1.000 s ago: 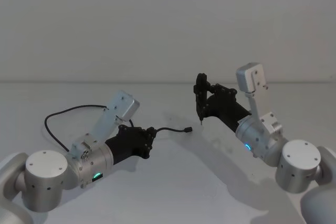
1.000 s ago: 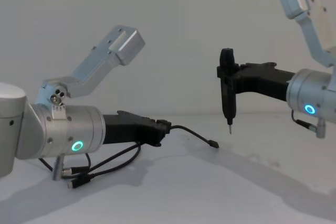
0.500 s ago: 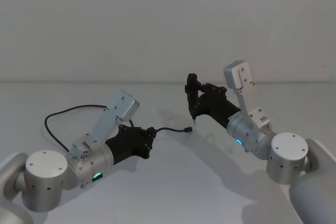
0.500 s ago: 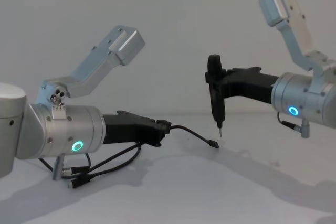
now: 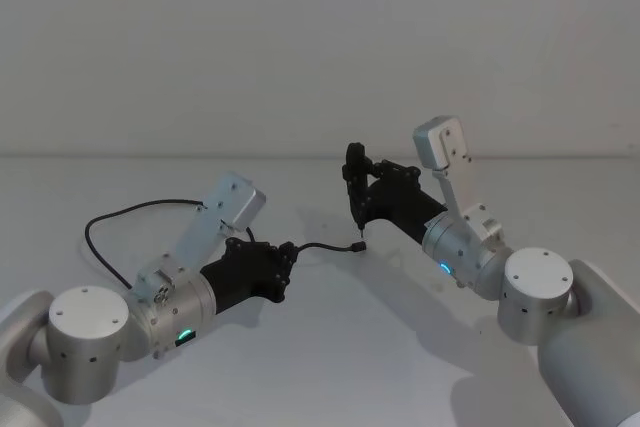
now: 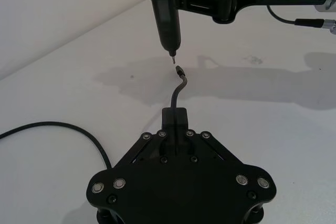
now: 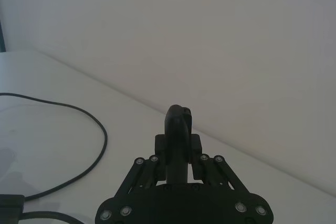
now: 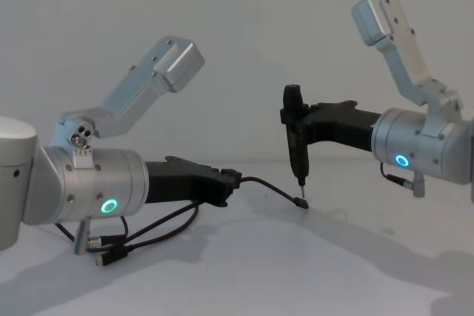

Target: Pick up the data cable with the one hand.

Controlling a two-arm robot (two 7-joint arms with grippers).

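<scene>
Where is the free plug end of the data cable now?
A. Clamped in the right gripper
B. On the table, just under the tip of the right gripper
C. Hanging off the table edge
B: the data cable leaves the left gripper and its plug lies under the right gripper.

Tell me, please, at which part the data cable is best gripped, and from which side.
Grip the data cable just behind its plug, coming low along the table from the robot's left, as the left gripper does, shut on it. That short stretch arcs clear of the table; the long loop behind lies flat.
</scene>
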